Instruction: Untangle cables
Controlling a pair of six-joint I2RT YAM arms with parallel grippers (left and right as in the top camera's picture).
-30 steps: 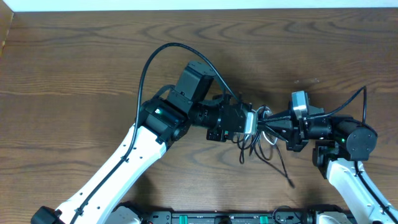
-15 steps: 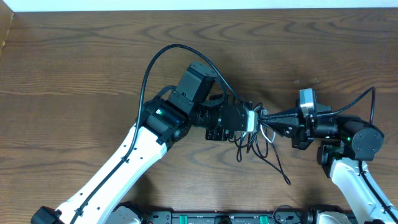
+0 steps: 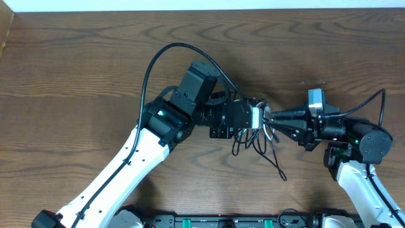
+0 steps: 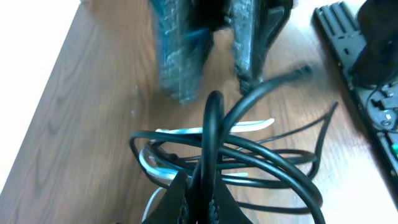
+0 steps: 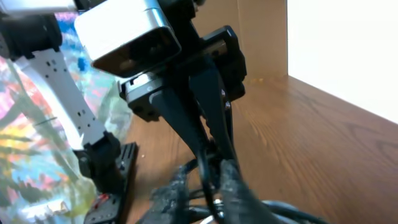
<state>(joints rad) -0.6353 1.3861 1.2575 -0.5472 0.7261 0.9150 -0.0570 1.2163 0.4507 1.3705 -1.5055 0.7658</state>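
At the centre of the table [image 3: 76, 63], towards its near edge, the cable tangle [image 3: 253, 140] hangs between the two arms. All positions below are relative to the tangle.

- Left gripper [image 3: 256, 118]: at the tangle's top edge, clamped tight on one black loop. In the left wrist view the loop rises straight out of the closed fingertips, and the other strands fan out beyond them.
- Right gripper [image 3: 271, 118]: also at the top edge, on the tangle's right side, tip to tip with the left. Its jaws stand a little apart. A black strand runs between them in the right wrist view, but I cannot tell whether the pads touch it.
- White cable [image 4: 249, 126]: threaded through the middle of the tangle, under several black loops.
- Long black loop: hangs from the tangle's lower right towards the near table edge, its end a bend in the cable.

Judgement: separation is barely begun, and the loops are wound together.

Risks from here:
1. With only the left grip firm, a pull by the right arm could slide off the strand and achieve nothing.
2. If both arms grip strands of the same loop and draw apart, the knot would tighten around the white cable rather than open.
3. The fingertips sit very close together, so a small misalignment could make them collide.
4. A loop could snag on a finger as the arms part.
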